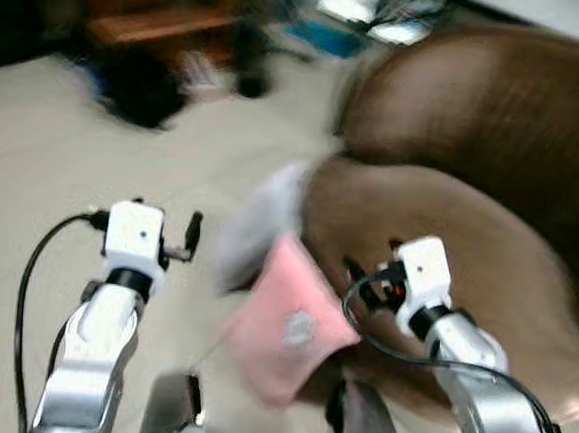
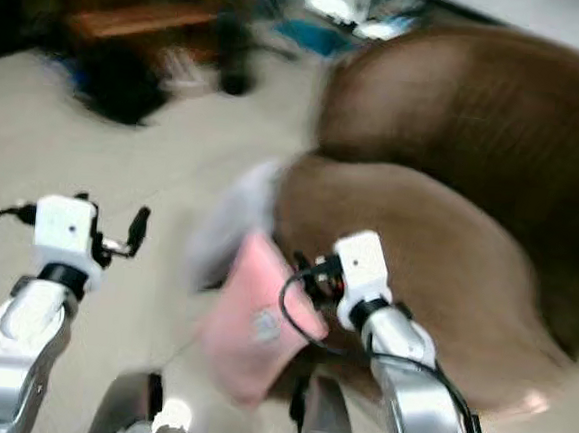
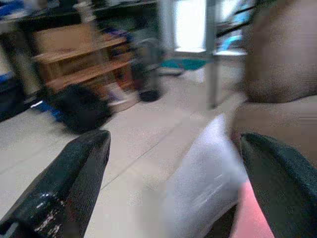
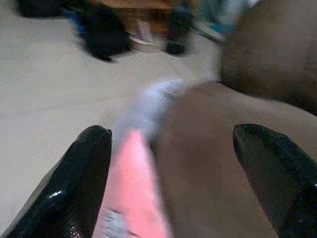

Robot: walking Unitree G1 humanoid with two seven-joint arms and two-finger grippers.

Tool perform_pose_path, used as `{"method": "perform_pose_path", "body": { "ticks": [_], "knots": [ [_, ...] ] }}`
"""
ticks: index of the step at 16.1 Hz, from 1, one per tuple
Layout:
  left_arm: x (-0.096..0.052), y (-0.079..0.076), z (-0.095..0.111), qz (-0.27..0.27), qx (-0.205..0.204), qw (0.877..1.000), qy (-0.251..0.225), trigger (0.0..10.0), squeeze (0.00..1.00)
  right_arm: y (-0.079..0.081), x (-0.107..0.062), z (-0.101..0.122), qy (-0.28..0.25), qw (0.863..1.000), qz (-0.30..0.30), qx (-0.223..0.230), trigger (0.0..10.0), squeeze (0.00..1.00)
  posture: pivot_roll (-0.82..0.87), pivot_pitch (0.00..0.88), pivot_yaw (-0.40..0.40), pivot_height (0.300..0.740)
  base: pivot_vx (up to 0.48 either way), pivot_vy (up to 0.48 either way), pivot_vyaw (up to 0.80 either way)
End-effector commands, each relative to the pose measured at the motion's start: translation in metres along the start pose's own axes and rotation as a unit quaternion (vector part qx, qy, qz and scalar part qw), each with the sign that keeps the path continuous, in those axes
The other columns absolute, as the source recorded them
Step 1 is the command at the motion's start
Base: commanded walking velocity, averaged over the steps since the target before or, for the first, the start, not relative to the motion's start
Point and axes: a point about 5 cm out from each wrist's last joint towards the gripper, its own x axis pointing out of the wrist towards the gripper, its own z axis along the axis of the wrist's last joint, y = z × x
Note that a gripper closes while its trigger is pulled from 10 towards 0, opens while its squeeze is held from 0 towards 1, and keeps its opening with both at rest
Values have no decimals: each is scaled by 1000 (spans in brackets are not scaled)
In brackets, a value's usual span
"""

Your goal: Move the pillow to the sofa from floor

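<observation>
Pale tiled floor (image 1: 34,146) spreads ahead of me, blurred, with a wooden shelf unit (image 1: 156,5) and a dark bag (image 1: 139,89) at the far side of the room. On my right sits the big brown sofa (image 1: 477,131), its rounded seat reaching forward toward my right arm.

My left gripper (image 3: 173,173) has its fingers spread wide with nothing between them; past the fingertips I see open floor, and off toward the far finger (image 3: 282,183) a whitish pillow (image 3: 208,178) leaning against the sofa's front. A pink pillow (image 1: 286,327) sits just below and in front of the white one, tilted on a corner against the seat's edge, between my two arms in the head views. I cannot tell whether it rests on the floor or partly on the seat.

My right gripper (image 4: 173,178) is also released, fingers wide apart. Between them lies the pink pillow, closer to the finger (image 4: 74,183) on the floor side, with brown sofa seat beside the other finger. Neither finger touches the pillow, as far as the blur lets me judge.
</observation>
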Motion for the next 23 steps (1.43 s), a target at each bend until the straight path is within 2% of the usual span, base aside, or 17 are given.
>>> {"method": "perform_pose_path", "body": {
  "ticks": [1,5,6,9,11,15,18,19,20,21,23],
  "knots": [
    [-1,-8,0,-13,0,1000,-1,10000,0,-3,-2,-3,6,1000,-6,3,10000,0,-37,22,-56,577,315,0,0],
    [-3,-8,1,-15,0,1000,-2,10000,0,-3,-2,-6,11,1000,1,1,10000,0,-37,12,-55,577,0,0,0],
    [-3,-8,0,-13,0,1000,-2,10000,0,0,-2,-8,18,1000,19,0,10000,0,-38,10,-55,577,0,0,0],
    [-5,-7,-1,-13,5,1000,-3,10000,0,3,-1,-10,20,999,38,5,10000,0,-37,5,-57,552,0,0,0],
    [-8,-7,-9,-29,30,999,8,10000,0,7,6,-14,26,999,47,2,10000,0,-33,5,-57,527,0,0,0],
    [-15,-1,-17,-25,35,999,19,10000,0,18,21,-20,34,997,71,2,10000,0,-26,23,-50,482,0,0,0],
    [-17,-2,-24,-37,39,998,28,10000,0,29,32,-30,56,994,87,14,10000,0,-11,56,-50,478,0,0,0],
    [-19,-5,-30,-57,44,997,32,10000,0,35,39,-39,73,993,85,24,10000,0,7,78,-56,478,0,0,0],
    [-23,-7,-34,-83,41,995,38,10000,0,40,44,-48,84,993,70,39,10000,478,25,112,-55,478,0,0,0],
    [-23,-4,-35,-87,47,994,39,10000,0,41,49,-56,95,993,44,63,10000,1000,38,138,-50,478,0,0,0],
    [-22,5,-27,-89,51,994,38,10000,0,41,59,-61,104,991,14,82,10000,1000,74,191,-12,478,0,0,0]
  ]
}}
